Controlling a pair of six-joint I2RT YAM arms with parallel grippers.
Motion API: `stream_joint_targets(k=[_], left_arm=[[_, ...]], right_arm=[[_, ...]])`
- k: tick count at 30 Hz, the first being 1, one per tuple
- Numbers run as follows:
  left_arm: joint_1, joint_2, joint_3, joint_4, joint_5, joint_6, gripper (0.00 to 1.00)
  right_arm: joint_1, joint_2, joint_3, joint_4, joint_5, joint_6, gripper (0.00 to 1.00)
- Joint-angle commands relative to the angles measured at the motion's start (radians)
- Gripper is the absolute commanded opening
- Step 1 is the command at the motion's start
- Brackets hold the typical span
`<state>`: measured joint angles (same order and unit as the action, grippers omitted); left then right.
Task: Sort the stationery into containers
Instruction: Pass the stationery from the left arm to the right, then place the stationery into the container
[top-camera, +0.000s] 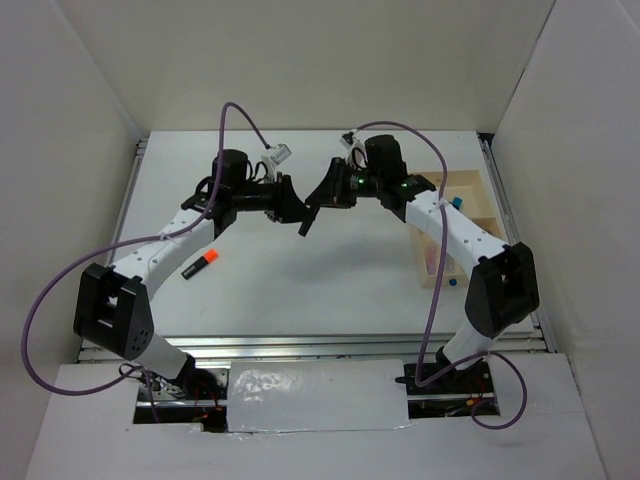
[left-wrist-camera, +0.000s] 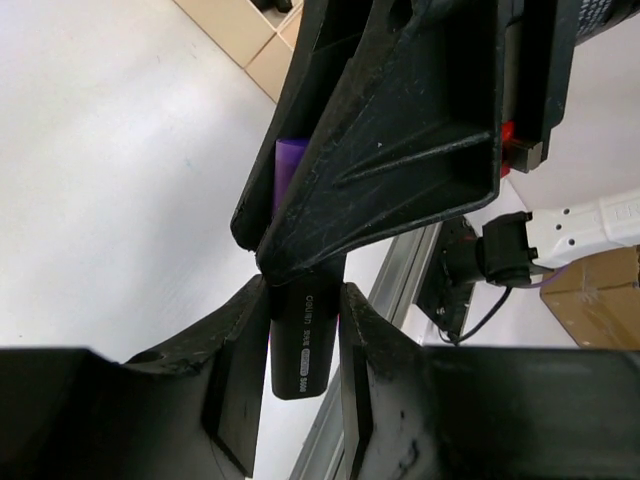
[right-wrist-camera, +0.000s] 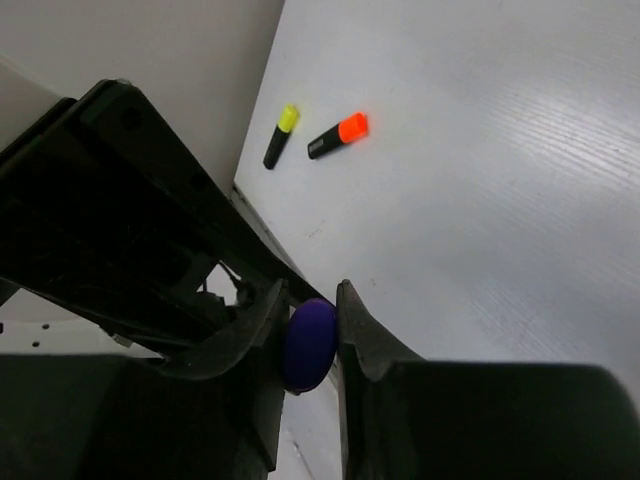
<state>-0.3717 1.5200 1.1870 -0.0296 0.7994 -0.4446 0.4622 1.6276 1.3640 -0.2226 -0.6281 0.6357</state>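
Note:
A highlighter with a black body (left-wrist-camera: 303, 345) and a purple cap (right-wrist-camera: 308, 343) is held in mid-air between both grippers, above the middle of the table. My left gripper (left-wrist-camera: 305, 300) is shut on its black body. My right gripper (right-wrist-camera: 312, 300) is shut on its purple cap end. In the top view the two grippers meet tip to tip, left (top-camera: 291, 205) and right (top-camera: 313, 207), and hide part of the highlighter. An orange-capped highlighter (top-camera: 201, 264) lies on the table at the left; it also shows in the right wrist view (right-wrist-camera: 340, 133) beside a yellow-capped one (right-wrist-camera: 280, 135). The wooden tray (top-camera: 468, 186) stands at the right.
The right arm crosses over the tray's near compartments, where something pink (top-camera: 430, 258) shows. A corner of the tray (left-wrist-camera: 235, 28) shows in the left wrist view. White walls close in the table on three sides. A metal rail (top-camera: 300, 342) runs along the near edge.

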Motion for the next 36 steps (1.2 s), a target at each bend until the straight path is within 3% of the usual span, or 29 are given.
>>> stream_joint_targets(k=[1,4,5,8,11,15,18,21,23,26,27,29,30,32,36], left_arm=[[-0.003,-0.058,0.022,-0.002,0.021,0.009,0.16],[0.028,-0.060,0.063,-0.117,-0.060,0.033,0.61],[0.045,-0.057,0.092,-0.160,-0.103,0.049,0.99],[0.141,-0.040,0.153,-0.314,-0.210,0.090,0.99],[0.235,-0.008,0.223,-0.490,-0.300,0.260,0.99],[0.345,-0.091,0.159,-0.491,-0.549,0.423,0.99],[0.414,-0.165,0.071,-0.457,-0.641,0.533,0.99],[0.502,-0.198,0.034,-0.539,-0.609,0.671,0.99],[0.607,-0.207,0.020,-0.593,-0.496,0.742,0.99],[0.736,-0.202,0.048,-0.748,-0.344,0.959,0.99],[0.758,-0.166,0.068,-0.871,-0.323,1.103,0.99],[0.834,-0.088,0.138,-0.996,-0.280,1.310,0.97],[0.868,-0.057,0.163,-1.115,-0.263,1.377,0.95],[0.959,0.020,0.221,-1.202,-0.229,1.537,0.94],[1.037,0.109,0.234,-1.235,-0.276,1.600,0.86]], right_arm=[[-0.025,0.000,0.017,0.065,-0.014,0.005,0.03],[-0.085,-0.029,0.003,0.063,-0.028,0.001,0.00],[-0.111,-0.047,-0.002,0.059,-0.033,-0.005,0.00],[-0.246,-0.081,0.018,-0.012,0.005,-0.088,0.00],[-0.377,-0.123,0.026,-0.067,0.118,-0.308,0.00],[-0.502,-0.140,0.004,-0.069,0.325,-0.470,0.02],[-0.563,-0.104,-0.002,-0.044,0.372,-0.534,0.05],[-0.608,-0.029,0.032,-0.046,0.375,-0.556,0.05],[-0.631,0.032,0.064,-0.049,0.386,-0.557,0.05],[-0.643,0.112,0.101,-0.078,0.389,-0.570,0.20],[-0.645,0.135,0.127,-0.113,0.395,-0.574,0.29],[-0.649,0.182,0.142,-0.144,0.406,-0.580,0.36],[-0.654,0.201,0.144,-0.161,0.410,-0.579,0.45],[-0.665,0.202,0.136,-0.170,0.413,-0.582,0.58],[-0.674,0.173,0.118,-0.187,0.409,-0.580,0.70]])
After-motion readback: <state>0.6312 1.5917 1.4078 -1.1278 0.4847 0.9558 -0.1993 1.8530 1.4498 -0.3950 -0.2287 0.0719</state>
